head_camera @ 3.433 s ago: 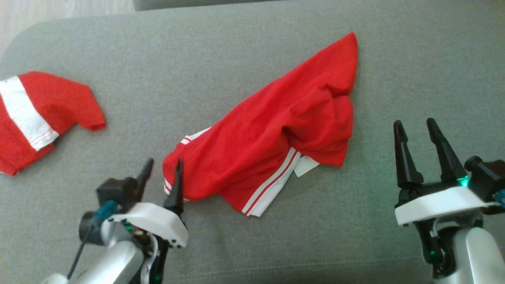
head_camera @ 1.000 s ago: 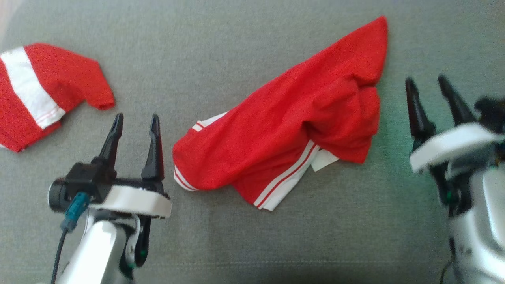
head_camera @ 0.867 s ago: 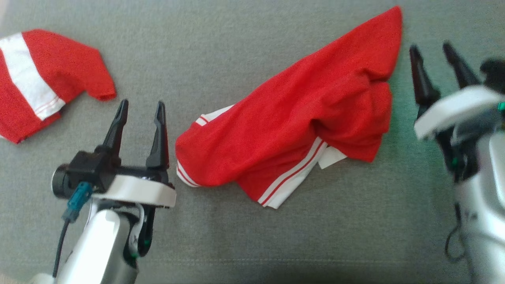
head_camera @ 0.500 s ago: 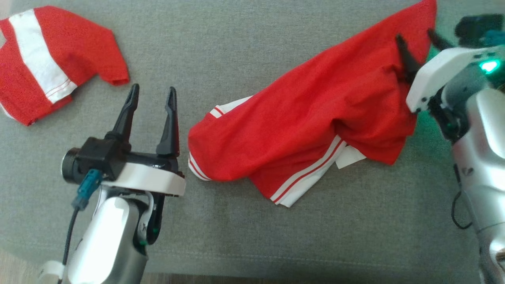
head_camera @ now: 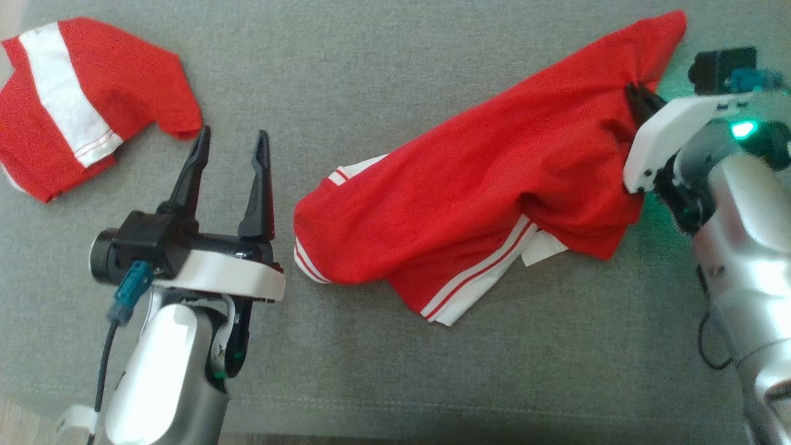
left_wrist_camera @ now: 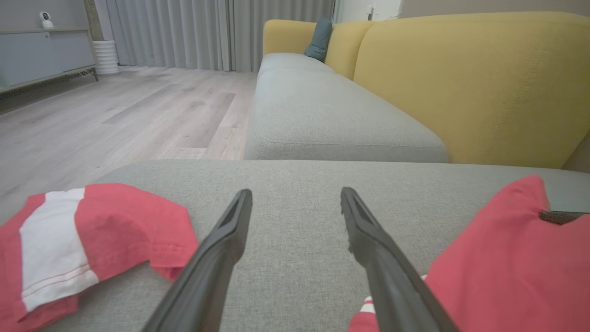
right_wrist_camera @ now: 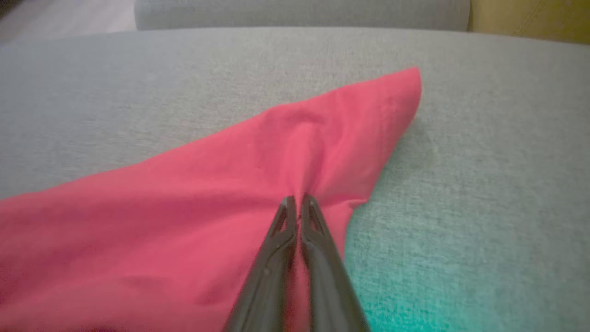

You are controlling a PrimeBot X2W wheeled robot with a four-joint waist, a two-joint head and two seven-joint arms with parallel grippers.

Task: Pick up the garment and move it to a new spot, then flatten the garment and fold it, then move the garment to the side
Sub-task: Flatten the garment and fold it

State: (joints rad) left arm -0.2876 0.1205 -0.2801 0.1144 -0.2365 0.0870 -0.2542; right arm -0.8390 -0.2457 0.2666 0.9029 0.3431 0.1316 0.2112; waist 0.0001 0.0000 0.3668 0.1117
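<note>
Where the grey seat spreads under everything, the garment lies crumpled across its middle and right. It is red with white stripes along the near hem, and one corner points to the far right. A second red-and-white cloth lies well apart at the far left. The left gripper is over bare seat between the two cloths, just left of the garment's striped end, its jaws wide with nothing between them. The right gripper sits at the garment's far right part, just below that corner. Its jaws are pinched together on a fold of the red fabric, which gathers into creases at their tips. A small white tag pokes from under the near hem; any print on it is too small to read.
</note>
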